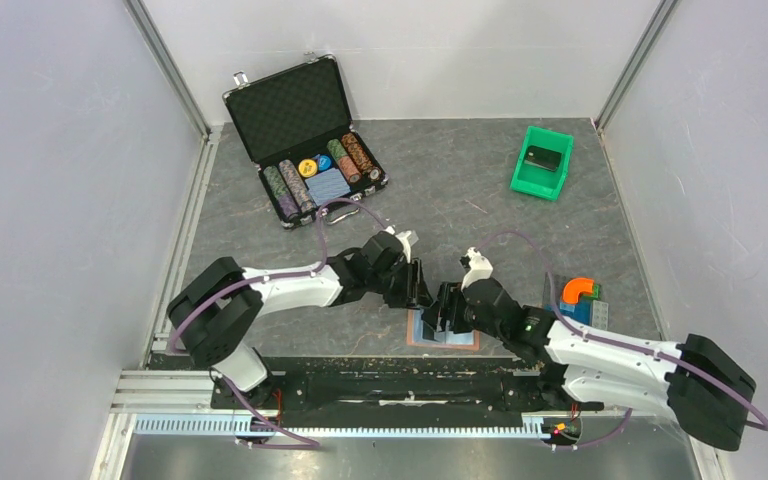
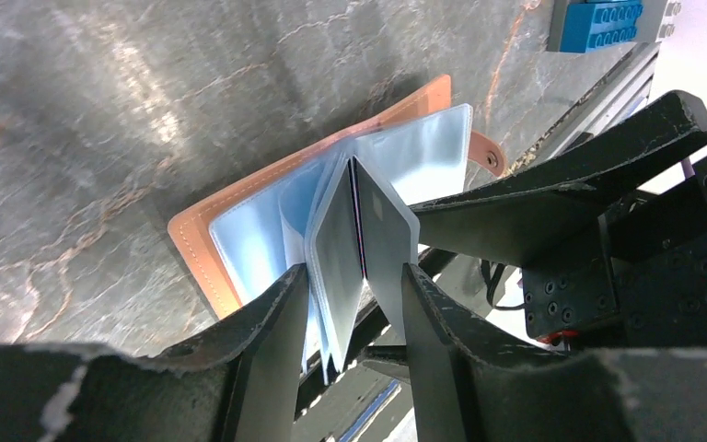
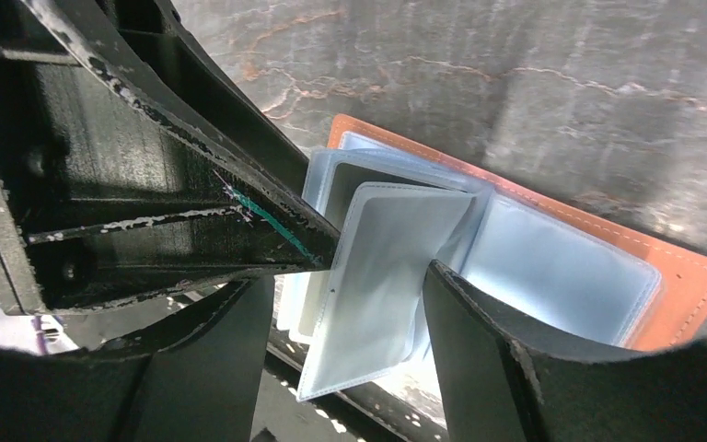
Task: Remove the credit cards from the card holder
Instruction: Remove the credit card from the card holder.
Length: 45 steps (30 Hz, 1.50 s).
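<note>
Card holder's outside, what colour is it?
The card holder is orange-brown, clearest in the right wrist view.

On the grey stone-patterned table (image 1: 460,190) sat an open black poker-chip case (image 1: 295,120), a green plastic bin (image 1: 535,186) holding a black block (image 1: 543,157), and blue toy bricks (image 1: 578,311).

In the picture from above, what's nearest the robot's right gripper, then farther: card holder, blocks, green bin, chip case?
From the right gripper:
1. card holder, right beneath it.
2. orange and blue blocks, on the right side.
3. green bin, back right, and chip case, back left: too close to call.
</note>
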{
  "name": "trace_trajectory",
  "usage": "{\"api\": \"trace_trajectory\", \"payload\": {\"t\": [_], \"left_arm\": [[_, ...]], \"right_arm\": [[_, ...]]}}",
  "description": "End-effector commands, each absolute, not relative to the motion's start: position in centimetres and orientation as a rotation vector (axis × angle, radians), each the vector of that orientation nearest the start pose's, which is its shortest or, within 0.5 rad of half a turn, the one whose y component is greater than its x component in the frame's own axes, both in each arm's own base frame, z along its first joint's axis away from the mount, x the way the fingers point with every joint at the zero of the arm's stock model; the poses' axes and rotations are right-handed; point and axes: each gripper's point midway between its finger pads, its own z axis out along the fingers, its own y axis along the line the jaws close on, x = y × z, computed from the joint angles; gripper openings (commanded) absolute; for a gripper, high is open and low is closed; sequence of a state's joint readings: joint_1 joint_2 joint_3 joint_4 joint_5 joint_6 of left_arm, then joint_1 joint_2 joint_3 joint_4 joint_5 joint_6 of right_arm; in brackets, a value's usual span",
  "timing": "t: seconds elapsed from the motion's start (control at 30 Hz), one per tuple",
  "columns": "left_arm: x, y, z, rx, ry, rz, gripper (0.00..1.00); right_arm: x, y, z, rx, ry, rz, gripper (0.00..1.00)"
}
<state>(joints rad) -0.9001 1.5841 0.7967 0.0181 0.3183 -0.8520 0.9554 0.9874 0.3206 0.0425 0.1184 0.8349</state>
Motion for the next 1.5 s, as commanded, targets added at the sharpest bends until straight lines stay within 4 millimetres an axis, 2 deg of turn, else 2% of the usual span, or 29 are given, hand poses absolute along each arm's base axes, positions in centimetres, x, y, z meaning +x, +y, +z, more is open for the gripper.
{"api": "trace_trajectory", "payload": {"t": [0.0, 0.13, 0.33, 0.4, 0.63, 0.77, 0.93, 1.07, 1.17, 1.47], "left_arm": [[16.0, -38.4, 8.3, 0.305, 2.625, -1.243, 0.49], [15.5, -39.3, 8.1, 0.333, 2.642, -1.229, 0.49], [15.4, -40.2, 7.7, 0.354, 2.649, -1.221, 0.50], [15.1, -39.8, 7.2, 0.355, 2.678, -1.189, 0.50], [15.0, -39.7, 7.2, 0.363, 2.677, -1.172, 0.49], [15.0, -39.5, 7.2, 0.363, 2.678, -1.165, 0.37], [14.9, -39.1, 6.9, 0.356, 2.692, -1.148, 0.20], [15.1, -37.8, 6.4, 0.310, 2.715, -1.055, 0.03], [15.4, -36.6, 6.3, 0.279, 2.709, -0.986, 0.02], [16.3, -32.7, 7.1, 0.138, 2.653, -0.871, 0.02]], "right_arm": [[18.0, 22.8, 8.3, -0.044, 2.258, 0.711, 0.63], [18.2, 21.7, 9.0, -0.032, 2.237, 0.667, 0.63], [18.2, 20.1, 7.7, -0.032, 2.263, 0.557, 0.56], [18.4, 19.6, 7.5, -0.027, 2.260, 0.530, 0.55], [18.2, 20.4, 7.8, -0.035, 2.253, 0.583, 0.56], [18.0, 21.4, 8.1, -0.033, 2.238, 0.667, 0.53], [17.7, 21.6, 7.5, -0.030, 2.264, 0.673, 0.52], [17.7, 21.4, 7.1, -0.026, 2.268, 0.662, 0.51], [17.8, 21.8, 7.6, -0.045, 2.263, 0.669, 0.51], [17.3, 24.9, 8.8, -0.141, 2.266, 0.814, 0.55]]}}
